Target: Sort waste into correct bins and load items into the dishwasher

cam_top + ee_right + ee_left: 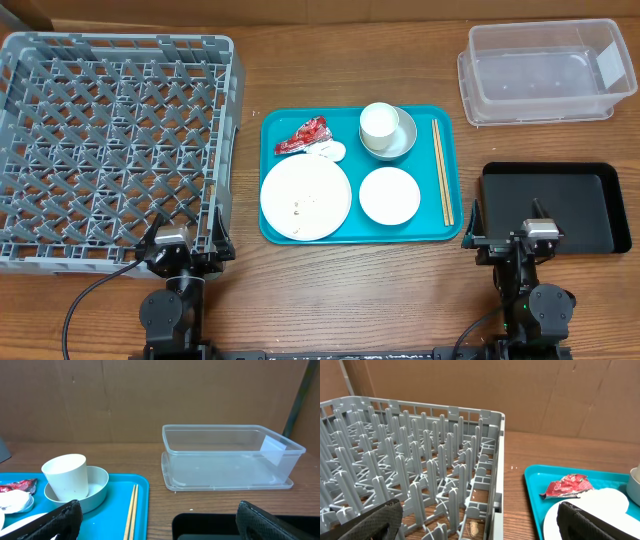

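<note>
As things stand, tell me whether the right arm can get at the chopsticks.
Probably yes: the chopsticks lie bare along the teal tray's right edge, nearest the right gripper, which is open, nothing between.

So my black two-finger left end effector (186,245) and black right end effector (512,238) both are raised, wrists level, pointing straight ahead, fingers spread wide, gripping nothing.

Rack (115,150): directly ahead of left pincer (187,245). Shallow bin (560,205): directly ahead of right pincer (513,240); tub (545,75) beyond it. Serving tray (355,232): between pincers, ahead.
</note>
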Motion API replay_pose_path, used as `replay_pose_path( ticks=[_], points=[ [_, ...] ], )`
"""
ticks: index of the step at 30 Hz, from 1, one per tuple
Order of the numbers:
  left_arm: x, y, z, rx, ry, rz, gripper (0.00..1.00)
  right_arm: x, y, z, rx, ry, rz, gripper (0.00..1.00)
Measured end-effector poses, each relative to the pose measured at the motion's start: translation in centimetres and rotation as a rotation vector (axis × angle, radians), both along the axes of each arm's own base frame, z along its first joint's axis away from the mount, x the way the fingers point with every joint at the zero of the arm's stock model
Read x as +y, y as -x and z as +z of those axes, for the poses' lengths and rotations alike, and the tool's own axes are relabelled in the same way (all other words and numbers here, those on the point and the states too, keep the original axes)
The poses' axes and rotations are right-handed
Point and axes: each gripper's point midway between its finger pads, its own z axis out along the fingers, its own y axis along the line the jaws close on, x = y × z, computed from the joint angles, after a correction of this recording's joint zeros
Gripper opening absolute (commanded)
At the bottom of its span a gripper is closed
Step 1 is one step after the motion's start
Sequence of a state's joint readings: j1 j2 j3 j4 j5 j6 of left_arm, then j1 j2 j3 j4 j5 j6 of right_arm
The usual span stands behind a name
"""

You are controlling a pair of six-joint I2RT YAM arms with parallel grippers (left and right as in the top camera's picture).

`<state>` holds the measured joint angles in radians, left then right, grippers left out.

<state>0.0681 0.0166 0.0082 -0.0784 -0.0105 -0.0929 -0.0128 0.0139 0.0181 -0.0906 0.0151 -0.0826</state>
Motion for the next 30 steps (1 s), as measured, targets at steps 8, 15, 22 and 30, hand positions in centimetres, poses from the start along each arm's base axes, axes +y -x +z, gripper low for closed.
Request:
replay_pose_path(
  ticks=[8, 15, 22, 30],
  points=[
    [0.0, 0.0, 0.0, 0.0, 0.0, 0.0, 1.0, 0.0, 0.0, 0.1, -0.002, 0.0, 0.0, 1.0],
    [0.0, 0.0, 0.0, 0.0, 0.0, 0.0, 1.0, 0.0, 0.0, 0.0, -0.002, 0.0, 0.0, 1.0],
    [-2.8, -0.1, 1.8, -0.071, 0.209, -0.151, 1.0, 0.0, 0.0, 0.1, -0.002, 0.0, 0.0, 1.0],
    [-7.0, 1.4, 7.5, -0.202, 0.692, -0.448, 1.0, 0.0, 0.0, 0.1, -0.002, 0.0, 0.0, 1.0]
  ],
)
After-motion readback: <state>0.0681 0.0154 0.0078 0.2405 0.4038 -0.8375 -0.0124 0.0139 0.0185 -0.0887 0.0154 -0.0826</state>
